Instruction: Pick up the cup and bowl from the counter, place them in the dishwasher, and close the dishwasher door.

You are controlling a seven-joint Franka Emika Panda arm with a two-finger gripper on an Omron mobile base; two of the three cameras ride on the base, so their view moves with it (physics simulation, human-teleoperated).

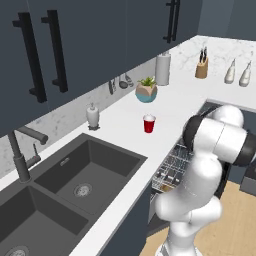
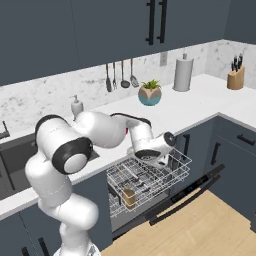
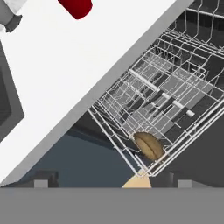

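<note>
The small red cup [image 1: 149,123] with a white rim stands upright on the white counter [image 1: 125,125], and its lower part shows at the top of the hand view [image 3: 76,6]. A tan-brown bowl [image 3: 148,145] lies in a front corner of the dishwasher's pulled-out wire rack [image 3: 170,96]; it also shows low in the racks [image 2: 129,196]. The dishwasher door [image 2: 187,196] hangs open and flat. My gripper [image 2: 150,158] hovers over the upper rack [image 2: 170,172] just off the counter edge. It is open [image 3: 113,183], fingertips [image 3: 41,183] wide apart with nothing between them.
A teal-and-tan plant pot [image 1: 146,91], a soap dispenser [image 1: 92,116], a paper towel roll [image 1: 162,69], a knife block [image 1: 201,66] and two bottles [image 1: 230,72] stand along the back. The dark double sink [image 1: 75,185] with its faucet [image 1: 20,157] lies left of the cup.
</note>
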